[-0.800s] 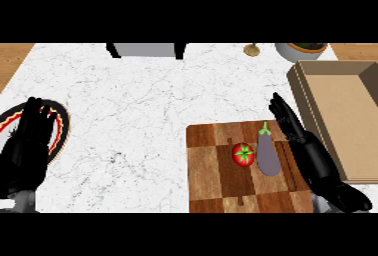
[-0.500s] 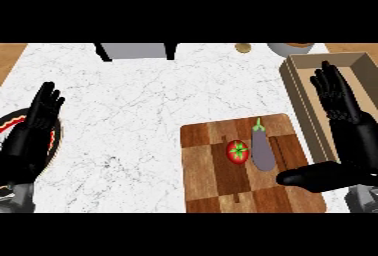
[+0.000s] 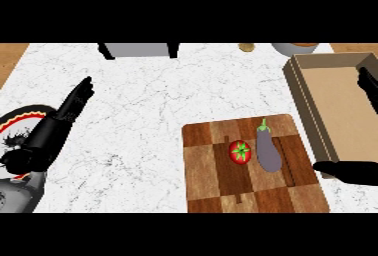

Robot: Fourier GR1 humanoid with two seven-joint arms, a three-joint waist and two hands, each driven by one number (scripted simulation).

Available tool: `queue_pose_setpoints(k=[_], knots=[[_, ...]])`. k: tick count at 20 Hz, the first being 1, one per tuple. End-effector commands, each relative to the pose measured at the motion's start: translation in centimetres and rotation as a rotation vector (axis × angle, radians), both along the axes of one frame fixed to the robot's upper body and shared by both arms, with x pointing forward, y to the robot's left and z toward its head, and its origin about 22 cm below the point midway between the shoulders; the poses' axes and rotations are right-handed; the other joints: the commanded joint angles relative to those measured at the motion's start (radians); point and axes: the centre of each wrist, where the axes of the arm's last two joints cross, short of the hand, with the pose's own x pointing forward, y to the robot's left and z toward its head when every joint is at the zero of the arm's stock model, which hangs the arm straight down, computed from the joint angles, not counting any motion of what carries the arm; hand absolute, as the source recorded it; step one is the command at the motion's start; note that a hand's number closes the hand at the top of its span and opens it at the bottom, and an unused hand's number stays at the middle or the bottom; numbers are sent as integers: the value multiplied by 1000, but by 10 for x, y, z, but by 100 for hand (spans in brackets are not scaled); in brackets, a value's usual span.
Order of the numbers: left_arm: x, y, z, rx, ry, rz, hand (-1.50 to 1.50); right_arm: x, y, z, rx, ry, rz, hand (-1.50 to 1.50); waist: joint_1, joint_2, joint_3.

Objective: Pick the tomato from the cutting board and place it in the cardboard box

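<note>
Presently, entries run from the hands outward.

Right hand point(image 3: 353, 171): at the tabletop's right edge, just off the board's right side, low over the surface; only the thumb and fingertips show, spread wide apart, so it is open. It has hold of nothing visible.

Left hand point(image 3: 65, 117): near the tabletop's left edge, fingers straight and together, holding nothing, held over the plate's right part.

Board point(image 3: 251, 170): wooden, chequered, at the tabletop's front edge, right of centre.

Tomato point(image 3: 241, 151): red, green star-shaped calyx up, on the board's middle, just left of the eggplant point(image 3: 267, 150) and close enough that they may touch. Judged light, round, smooth-skinned and somewhat soft; likely to roll or slip if nudged from one side and to bruise if squeezed. Best taken from above, fingers and thumb on opposite sides of its widest part; the approach on the right side is crowded by the eggplant, so a front-to-back hold looks the easier one.

Box point(image 3: 325, 100): cardboard, open-topped, along the tabletop's right edge, behind the board and near its rear right corner.

Rear edge: a grey block point(image 3: 137, 49), a small tan item point(image 3: 246, 47) and a bowl point(image 3: 297, 48), all partly cut off.

Writing, brands, labels: none legible; the plate's rim carries a dark and red pattern only.
</note>
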Motion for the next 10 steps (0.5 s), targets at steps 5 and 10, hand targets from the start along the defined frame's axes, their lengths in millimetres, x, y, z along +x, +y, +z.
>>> queue_pose_setpoints(k=[5,10], knots=[[12,-16,-6,20,2,-51,0,-6,30,36,-342,43,68,-150,25,0,-1],[20,-1,0,26,-25,-41,0,-16,46,31,-616,227,114,-150,32,1,-2]])
